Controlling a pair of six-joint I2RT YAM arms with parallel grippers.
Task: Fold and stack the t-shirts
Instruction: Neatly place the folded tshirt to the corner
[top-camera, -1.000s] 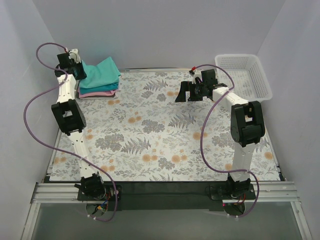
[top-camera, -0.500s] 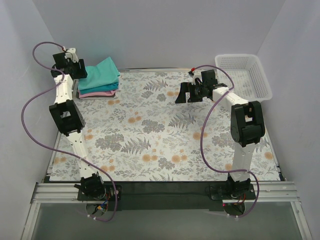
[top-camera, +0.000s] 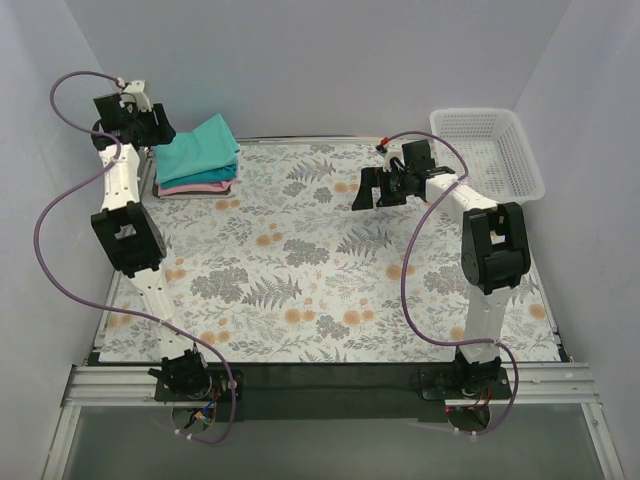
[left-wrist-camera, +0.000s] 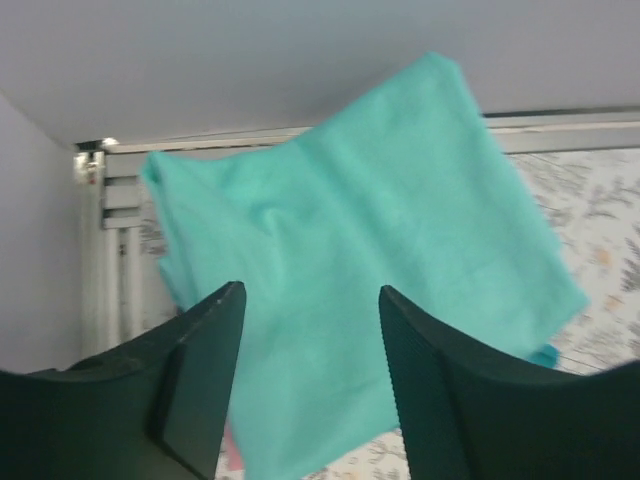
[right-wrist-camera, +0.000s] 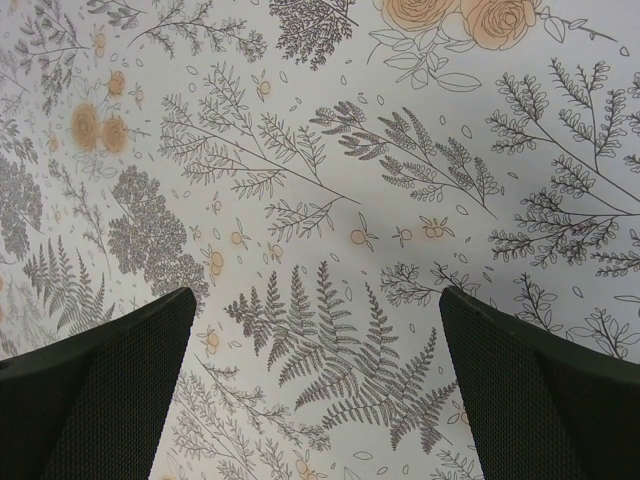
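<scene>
Shirts (top-camera: 198, 165) lie folded in one pile at the upper left of the counter (top-camera: 300, 260). The green shirt (left-wrist-camera: 350, 250) is on top, the blue shirt (top-camera: 210, 177) is under it, and the pink shirt (top-camera: 195, 188) is third, with a dark shirt at the bottom. The left fingers (left-wrist-camera: 205, 360) are spread apart and hold nothing, up by the pile's left side. The right fingers (right-wrist-camera: 110, 370) are spread apart too, empty, over bare counter in the upper middle. A white basket (top-camera: 500, 150) sits at the upper right, well apart from the pile.
</scene>
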